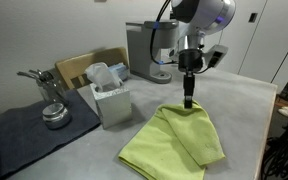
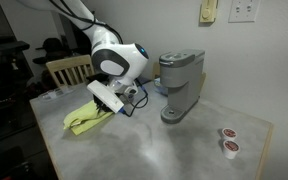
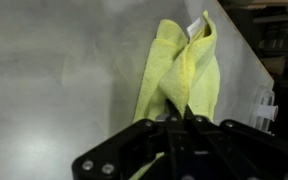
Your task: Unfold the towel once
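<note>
The lime yellow-green towel (image 1: pixel 174 140) lies folded on the grey table, with one edge pulled up into a peak. It shows in both exterior views (image 2: pixel 87 118) and in the wrist view (image 3: pixel 184 70), where a small white tag (image 3: pixel 198 24) sits at its far end. My gripper (image 1: pixel 189 100) is tilted over the towel's far corner and is shut on the towel, pinching a ridge of cloth between its fingers (image 3: pixel 174 118). In an exterior view the gripper (image 2: pixel 111 103) is partly hidden by the arm.
A white box (image 1: pixel 110 100) stands beside the towel. A dark grey mat (image 1: pixel 24 125) holds a metal bowl (image 1: pixel 54 115). A coffee machine (image 2: pixel 181 85) stands at the back and two small pods (image 2: pixel 227 140) lie near the table corner. A wooden chair (image 2: pixel 69 68) is behind.
</note>
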You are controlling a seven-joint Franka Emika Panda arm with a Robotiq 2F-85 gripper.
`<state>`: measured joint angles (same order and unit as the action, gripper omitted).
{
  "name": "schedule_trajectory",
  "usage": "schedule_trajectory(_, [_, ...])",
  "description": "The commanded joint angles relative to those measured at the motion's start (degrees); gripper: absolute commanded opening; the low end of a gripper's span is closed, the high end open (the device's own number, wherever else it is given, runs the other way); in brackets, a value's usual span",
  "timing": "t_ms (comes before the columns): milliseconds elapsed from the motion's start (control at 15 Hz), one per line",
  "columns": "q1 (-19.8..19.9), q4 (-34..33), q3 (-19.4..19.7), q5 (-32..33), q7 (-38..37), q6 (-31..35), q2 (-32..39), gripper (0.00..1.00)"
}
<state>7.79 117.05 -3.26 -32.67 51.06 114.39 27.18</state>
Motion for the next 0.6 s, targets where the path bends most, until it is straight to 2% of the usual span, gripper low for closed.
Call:
schedule_trajectory(0, [-0.36, 2.32, 0.53, 2.88, -3.18, 2.46, -2.34, 0.01])
schedule_trajectory(533, [-3.58, 5.62, 0.44, 12.42, -20.40, 13.47, -6.51, 0.01])
